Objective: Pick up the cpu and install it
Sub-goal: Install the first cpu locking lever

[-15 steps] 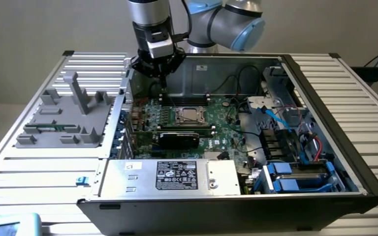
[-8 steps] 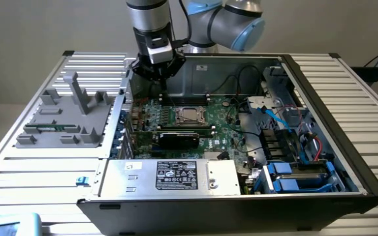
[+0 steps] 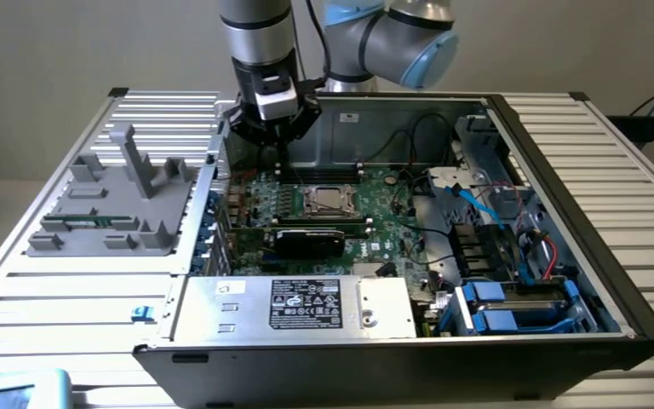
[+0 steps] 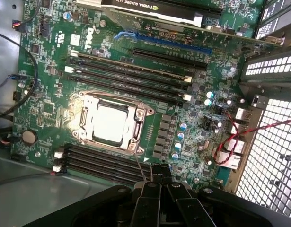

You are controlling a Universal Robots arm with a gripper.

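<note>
Though hanging inside the open computer case (image 3: 418, 366), grips nothing. Has the end effector (image 3: 276, 143) over the far edge of the motherboard (image 3: 401, 217), toward the exterior view's left, fingers brought fully together with nothing between them. Shows the same from the wrist: end effector (image 4: 160, 174) closed and empty, dark fingertips meeting above a bank of black memory slots (image 4: 102, 163) just beside the socket frame (image 4: 83, 118).

Puts the cpu (image 3: 329, 201) flat within that metal-bordered frame near the middle of the board, silvery top facing up (bright glare hides any markings on it). Sits level in the wrist view as well, cpu (image 4: 110, 124) ringed on all sides by the frame, apart from the fingertips and touched by nothing.

Sets a second bank of slots on the socket's other side, and past those a black graphics card (image 4: 150, 9). From the exterior view, finds that graphics card (image 3: 310, 239) nearer than the socket, a silver power supply (image 3: 293, 302) with a black label along the near wall, and blue drive caddies (image 3: 509, 307) in the near right corner. Loops a red cable (image 4: 230, 142) beside the perforated case wall. Rests the case on a slatted metal table (image 3: 611, 145), with a grey moulded fixture (image 3: 106, 204) lying on the table just beside the case at the exterior view's left.
</note>
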